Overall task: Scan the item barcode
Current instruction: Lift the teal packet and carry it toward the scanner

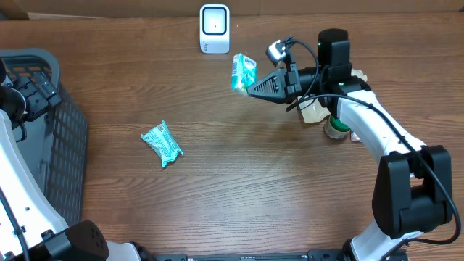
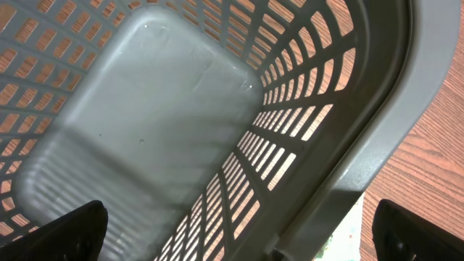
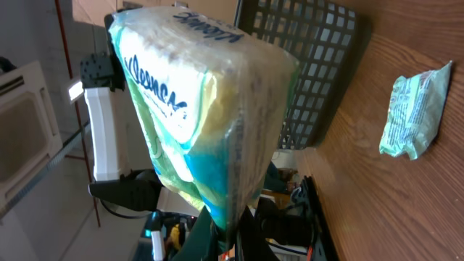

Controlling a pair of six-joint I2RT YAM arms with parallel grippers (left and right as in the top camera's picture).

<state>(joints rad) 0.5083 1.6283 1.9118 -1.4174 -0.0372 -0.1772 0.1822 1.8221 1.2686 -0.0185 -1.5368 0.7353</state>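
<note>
Right gripper (image 1: 250,87) pinches the tissue pack (image 1: 243,71) aloft just beside the scanner (image 1: 214,29) — evidently to present its barcode — while the left gripper (image 2: 239,241), well apart from it, stands spread and empty.

The right arm (image 1: 370,119) has white curved links and big black joint blocks (image 1: 409,196). Thin black cables (image 1: 308,80) lie along it, and a small green light (image 1: 341,83) glows. The right claw (image 1: 250,88) is black and wedge-shaped, with a silver camera (image 1: 276,51) above it. The left arm (image 1: 18,181) is also white and black.

The tissue pack (image 3: 196,109) reads "Kleenex" in blue script on its white-and-green wrapper.
</note>
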